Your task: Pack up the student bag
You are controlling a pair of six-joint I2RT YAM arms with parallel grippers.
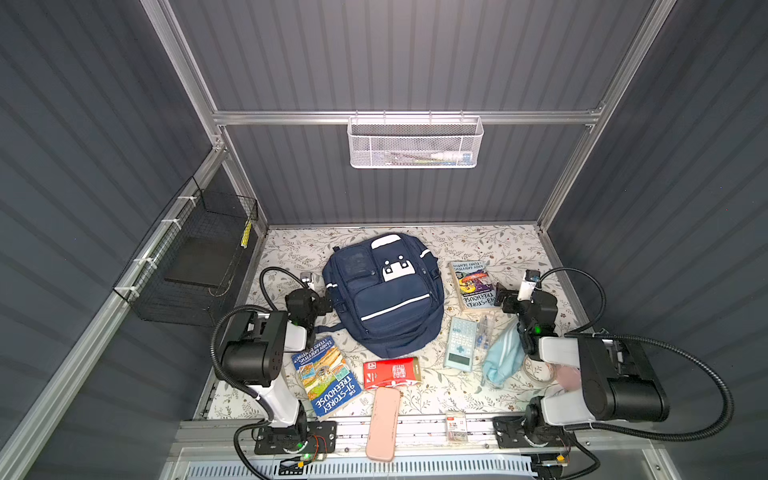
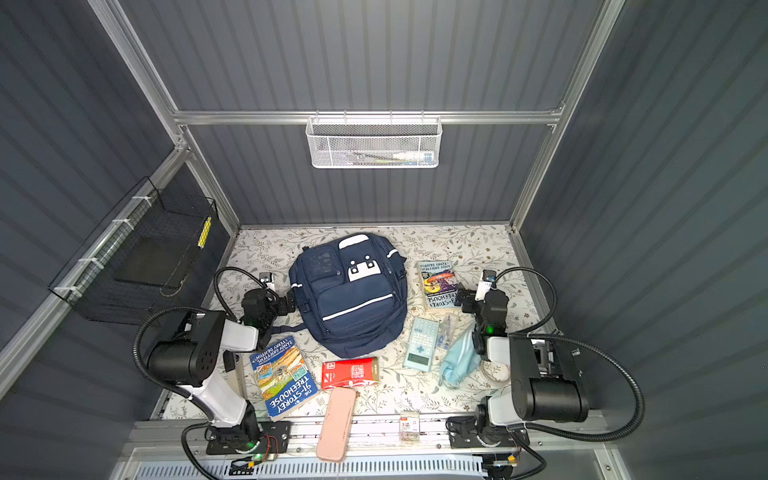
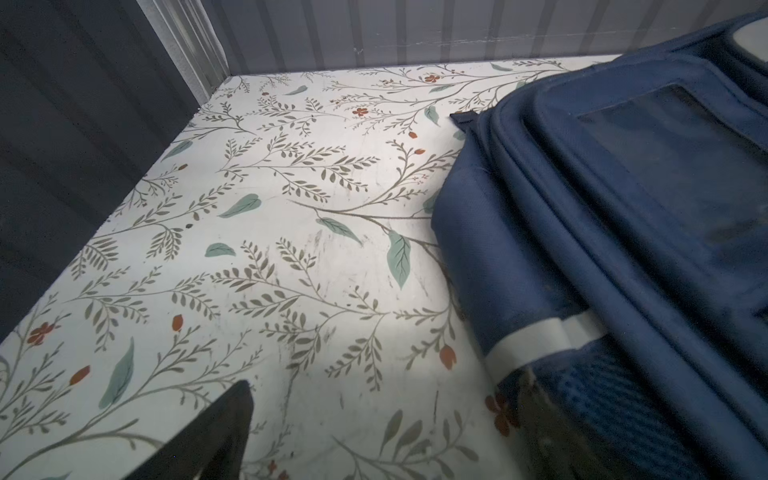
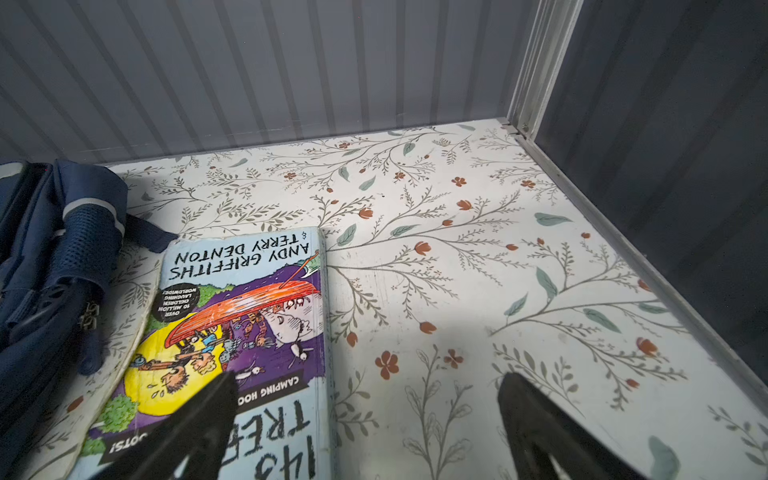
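The floral table (image 1: 436, 399) carries the student bag (image 1: 384, 295), which lies flat at the middle, front pockets up (white patch toward the back wall). A purple-covered book (image 1: 473, 284) lies just right of it. The left gripper (image 1: 327, 305), fingers spread and empty, sits beside the bag's left edge. The right gripper (image 4: 370, 380), equally spread, hangs over the book's edge.

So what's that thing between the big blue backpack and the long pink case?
A flat red packet with white markings lies between the navy fabric backpack and the long pink case. Both top views show it.
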